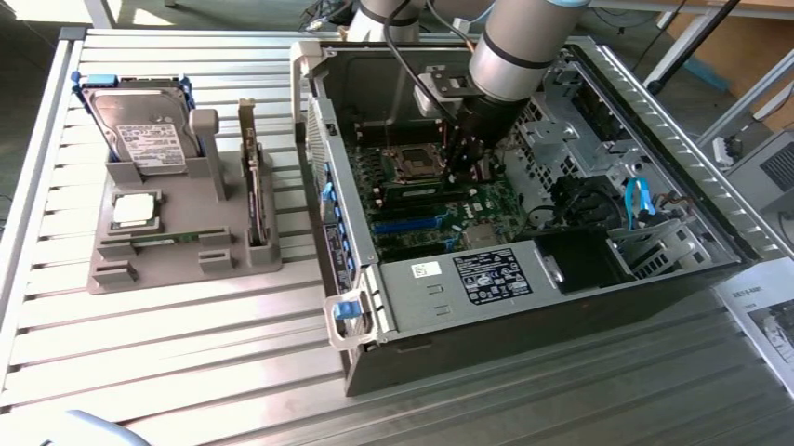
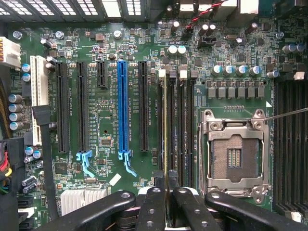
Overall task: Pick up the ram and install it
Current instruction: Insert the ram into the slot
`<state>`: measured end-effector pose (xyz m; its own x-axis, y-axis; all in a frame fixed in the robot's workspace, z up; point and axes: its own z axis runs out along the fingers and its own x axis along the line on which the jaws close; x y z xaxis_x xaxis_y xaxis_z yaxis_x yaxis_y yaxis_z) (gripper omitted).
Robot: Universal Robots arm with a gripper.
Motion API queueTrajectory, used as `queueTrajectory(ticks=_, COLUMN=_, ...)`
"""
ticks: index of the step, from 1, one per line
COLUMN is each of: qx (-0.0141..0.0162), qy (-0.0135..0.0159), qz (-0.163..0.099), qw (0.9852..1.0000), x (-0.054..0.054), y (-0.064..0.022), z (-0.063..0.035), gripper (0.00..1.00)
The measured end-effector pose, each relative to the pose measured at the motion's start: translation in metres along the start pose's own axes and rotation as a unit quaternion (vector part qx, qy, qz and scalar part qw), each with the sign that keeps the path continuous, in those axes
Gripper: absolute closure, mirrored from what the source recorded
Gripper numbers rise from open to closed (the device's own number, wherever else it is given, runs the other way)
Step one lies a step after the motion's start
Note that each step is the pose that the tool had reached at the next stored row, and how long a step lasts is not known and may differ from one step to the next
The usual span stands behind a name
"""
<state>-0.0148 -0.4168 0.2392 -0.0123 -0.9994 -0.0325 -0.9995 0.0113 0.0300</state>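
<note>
One ram [image 2: 166, 130], green, seen edge-on in the wrist view. It was held in the jaws, which stood narrow and were clamped on the stick. It hung directly over the bank of black memory slots [image 2: 182, 120], just beside the open processor socket [image 2: 235, 154]. Whether its lower edge touched a slot could not be told.

One arm [image 1: 515, 46], reaching down into the open computer case [image 1: 522, 325] at upper centre of the exterior view. The case lay on its side on the slatted table [image 1: 162, 353].

One grey holder [image 1: 174, 260], at the exterior view's left, well apart from the case. It carried a hard drive [image 1: 143, 130], a square silver chip [image 1: 134, 211] and an upright expansion card [image 1: 257, 186].

Hazards, as judged:
- The slots lay close together, so a slight sideways offset could seat the stick on a slot wall or in the neighbouring slot.
- A tilt in the jaws would drive one end down first and jam it.
- A mismatched notch or closed end latches would block entry, and pressing on could flex the board.

Writing:
- The black label [image 1: 490, 274] on the power supply had white print too small to read.
- The white lettering beside the blue expansion slot [image 2: 123, 106] was not legible.
- The hard drive's label was likewise unreadable.
</note>
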Motion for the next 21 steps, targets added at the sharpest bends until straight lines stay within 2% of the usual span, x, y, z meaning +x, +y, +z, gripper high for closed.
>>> queueTrajectory(ticks=21, qx=-0.0001, qy=0.0001, qz=-0.002, qw=1.0000, x=0.0000, y=-0.0004, z=0.0020, gripper=0.87)
